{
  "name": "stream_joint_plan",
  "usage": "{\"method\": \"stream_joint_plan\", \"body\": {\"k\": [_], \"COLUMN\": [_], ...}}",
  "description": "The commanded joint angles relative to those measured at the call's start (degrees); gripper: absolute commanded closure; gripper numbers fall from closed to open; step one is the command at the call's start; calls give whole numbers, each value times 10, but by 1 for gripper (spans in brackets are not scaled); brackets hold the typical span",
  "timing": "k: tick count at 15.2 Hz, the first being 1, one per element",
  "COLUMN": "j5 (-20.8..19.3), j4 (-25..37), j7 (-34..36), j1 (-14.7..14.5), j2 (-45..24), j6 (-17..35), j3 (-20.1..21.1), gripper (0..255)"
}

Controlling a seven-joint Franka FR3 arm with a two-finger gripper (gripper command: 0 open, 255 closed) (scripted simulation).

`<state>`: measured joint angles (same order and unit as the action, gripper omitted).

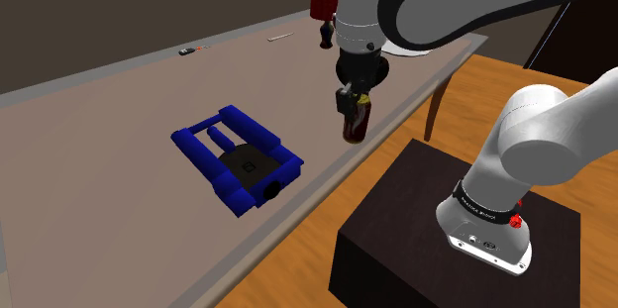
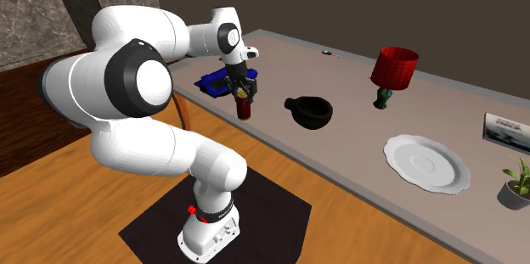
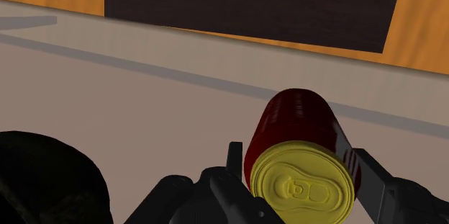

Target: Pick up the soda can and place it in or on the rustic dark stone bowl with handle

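Around the gripper (image 2: 240,89), the grey worktop (image 2: 357,143) carries a blue slatted holder with a dark middle (image 1: 238,157) to the shoulder view's left. A dark bowl with a stub handle (image 2: 310,111) sits near the gripper, to the second exterior view's right. Farther that way stand a red-shaded lamp (image 2: 392,74), a white plate (image 2: 426,162) and a small potted plant (image 2: 516,184), well apart from the bowl. The soda can (image 3: 302,158) is dark red with a yellow top and pull-tab. The black fingers (image 3: 234,165) are clamped on its sides, and it stands by the worktop's near edge, between holder and bowl.
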<state>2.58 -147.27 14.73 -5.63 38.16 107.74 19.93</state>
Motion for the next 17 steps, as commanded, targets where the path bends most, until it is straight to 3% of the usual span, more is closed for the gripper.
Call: {"method": "stream_joint_plan", "body": {"k": [1, 4, 17], "j5": [0, -1, -9], "j4": [-1, -1, 92], "j7": [0, 0, -13], "j1": [0, 1, 6], "j2": [0, 0, 9], "j6": [0, 0, -102], "j3": [0, 0, -16], "gripper": [255, 255, 255]}}
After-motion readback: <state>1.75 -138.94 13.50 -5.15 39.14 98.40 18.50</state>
